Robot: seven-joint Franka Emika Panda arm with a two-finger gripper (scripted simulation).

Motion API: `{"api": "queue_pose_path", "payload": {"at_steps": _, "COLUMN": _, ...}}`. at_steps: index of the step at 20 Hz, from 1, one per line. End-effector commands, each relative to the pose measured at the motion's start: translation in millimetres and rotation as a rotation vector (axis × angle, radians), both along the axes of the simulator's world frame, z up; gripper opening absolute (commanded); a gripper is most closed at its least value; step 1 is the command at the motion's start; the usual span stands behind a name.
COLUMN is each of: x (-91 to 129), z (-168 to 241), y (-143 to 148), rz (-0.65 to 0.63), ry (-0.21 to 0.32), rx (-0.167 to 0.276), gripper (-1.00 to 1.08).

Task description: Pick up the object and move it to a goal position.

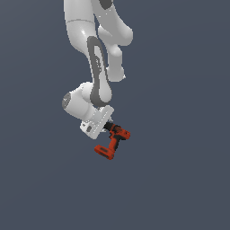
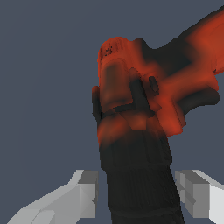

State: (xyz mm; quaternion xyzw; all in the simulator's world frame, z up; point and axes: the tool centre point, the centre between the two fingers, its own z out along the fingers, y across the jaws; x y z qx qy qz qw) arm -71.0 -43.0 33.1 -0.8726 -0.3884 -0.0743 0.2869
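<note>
The object [image 1: 113, 142] is a small red-orange drill with a black chuck, seen just below and to the exterior view's right of my white gripper [image 1: 107, 126]. Its blocky base points down and towards the exterior view's left. In the wrist view the drill's red body [image 2: 131, 92] fills the middle of the picture. Its black chuck [image 2: 140, 183] sits between my two grey fingers [image 2: 87, 192], which press on it from both sides. My gripper [image 2: 138, 194] is shut on the chuck end of the drill.
The ground is a plain dark grey-blue surface [image 1: 188, 179] with nothing else on it. The white arm [image 1: 96, 67] rises above the gripper. No goal marker shows.
</note>
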Motion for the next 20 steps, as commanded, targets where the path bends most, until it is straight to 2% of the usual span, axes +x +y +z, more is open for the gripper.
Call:
{"api": "queue_pose_path", "payload": {"at_steps": 1, "x": -2.8, "z": -4.1, "y": 5.3, "rz": 0.006, "ry": 0.008, "rx": 0.006, "gripper": -1.00}}
{"api": "queue_pose_path", "payload": {"at_steps": 5, "x": -0.1, "z": 2.3, "y": 3.0, "rz": 0.000, "ry": 0.000, "rx": 0.000, "gripper": -1.00}}
{"api": "queue_pose_path", "payload": {"at_steps": 10, "x": -0.5, "z": 15.8, "y": 21.2, "rz": 0.001, "ry": 0.001, "rx": 0.000, "gripper": -1.00}}
{"api": "queue_pose_path", "payload": {"at_steps": 15, "x": -0.9, "z": 42.8, "y": 57.9, "rz": 0.003, "ry": 0.003, "rx": 0.000, "gripper": -1.00}}
{"api": "queue_pose_path", "payload": {"at_steps": 20, "x": -0.8, "z": 81.3, "y": 109.4, "rz": 0.005, "ry": 0.006, "rx": 0.002, "gripper": -1.00}}
